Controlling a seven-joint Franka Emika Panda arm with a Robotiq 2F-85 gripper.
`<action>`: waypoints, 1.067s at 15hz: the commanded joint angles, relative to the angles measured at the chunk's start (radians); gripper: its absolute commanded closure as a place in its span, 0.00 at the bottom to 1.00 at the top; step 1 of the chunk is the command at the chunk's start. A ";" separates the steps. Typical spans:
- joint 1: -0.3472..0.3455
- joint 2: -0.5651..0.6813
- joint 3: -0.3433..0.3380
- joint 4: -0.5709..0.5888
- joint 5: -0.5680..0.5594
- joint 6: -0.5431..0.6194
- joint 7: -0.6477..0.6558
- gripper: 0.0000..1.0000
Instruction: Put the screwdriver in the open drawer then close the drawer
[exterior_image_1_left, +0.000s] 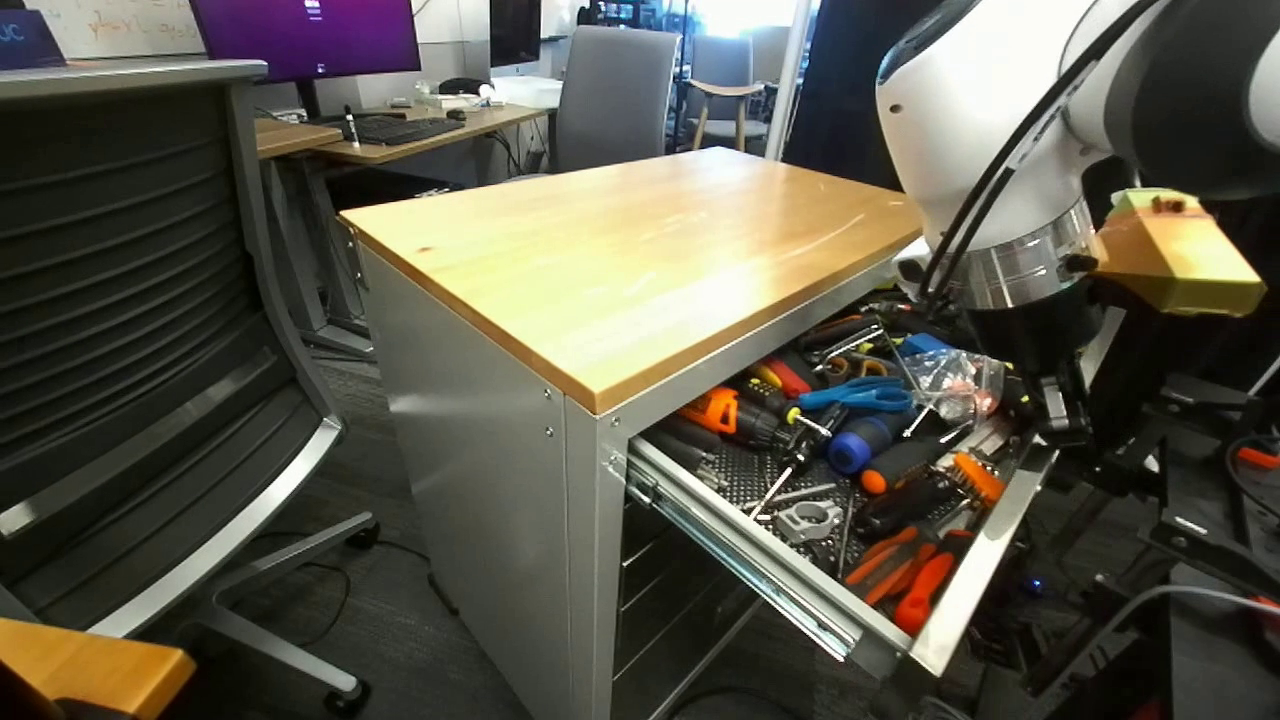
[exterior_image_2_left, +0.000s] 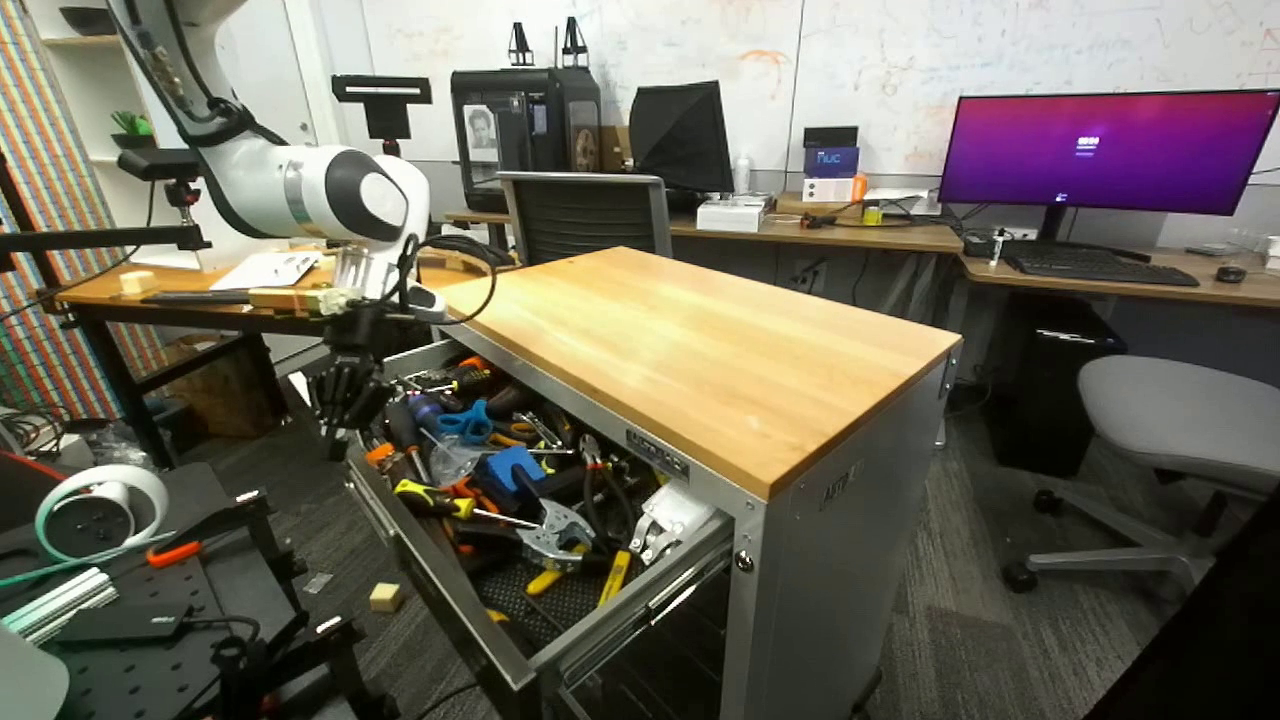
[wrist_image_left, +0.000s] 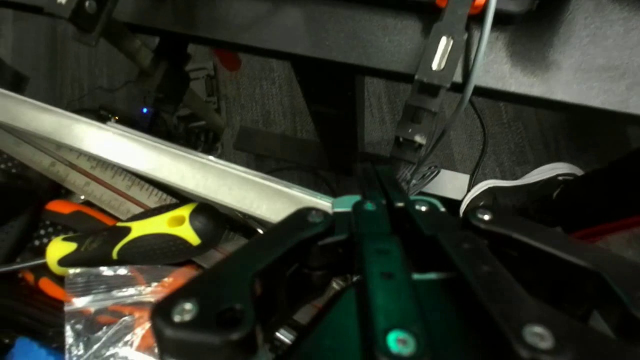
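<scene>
The open drawer is full of tools; its front rim shows in both exterior views (exterior_image_1_left: 985, 560) (exterior_image_2_left: 430, 570) and in the wrist view (wrist_image_left: 150, 160). A screwdriver with a yellow and black handle lies in the drawer near the front (exterior_image_2_left: 435, 498); its handle also shows in the wrist view (wrist_image_left: 142, 235). My gripper (exterior_image_1_left: 1068, 430) points down at the drawer's front edge, with its fingertips just outside the front panel in an exterior view (exterior_image_2_left: 335, 440). In the wrist view the fingers (wrist_image_left: 382, 177) are together with nothing seen between them. Whether they touch the panel I cannot tell.
A wooden top (exterior_image_1_left: 640, 250) covers the cabinet above the drawer. A black platform (exterior_image_2_left: 170, 600) with cables and a white ring-shaped thing stands in front of the drawer, and shows in the wrist view (wrist_image_left: 320, 35). A plastic bag (wrist_image_left: 115, 310) and blue scissors (exterior_image_2_left: 468, 425) lie in the drawer.
</scene>
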 joint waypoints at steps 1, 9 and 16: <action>0.020 0.028 -0.022 0.068 -0.118 0.102 0.052 0.93; 0.027 0.081 -0.071 0.208 -0.263 0.245 0.174 0.93; 0.043 0.132 -0.121 0.258 -0.282 0.304 0.228 0.93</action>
